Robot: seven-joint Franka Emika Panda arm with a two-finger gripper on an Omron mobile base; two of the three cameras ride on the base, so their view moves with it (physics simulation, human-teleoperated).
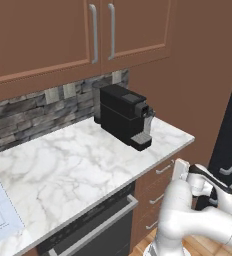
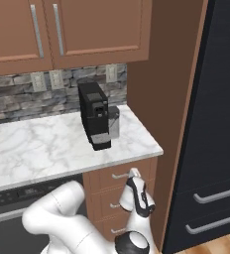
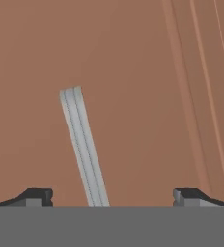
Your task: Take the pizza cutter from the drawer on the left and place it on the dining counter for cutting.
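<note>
hand view: claw [image 3: 113,198] wide open, empty, straddling drawer handle [image 3: 83,144].

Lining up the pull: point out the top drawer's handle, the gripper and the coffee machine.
drawer handle [image 3: 84,149], hand view, middle of the silver bar.
gripper [image 3: 113,195], hand view, midway between the open fingertips.
coffee machine [image 2: 94,114], right base view, black front.

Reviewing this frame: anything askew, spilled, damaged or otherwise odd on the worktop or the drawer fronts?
Nothing stands out. The black coffee machine stands upright on the marble worktop, with no spill. The drawer is shut, and the open gripper faces its silver handle, which looks slanted only because the hand view is rolled.
</note>
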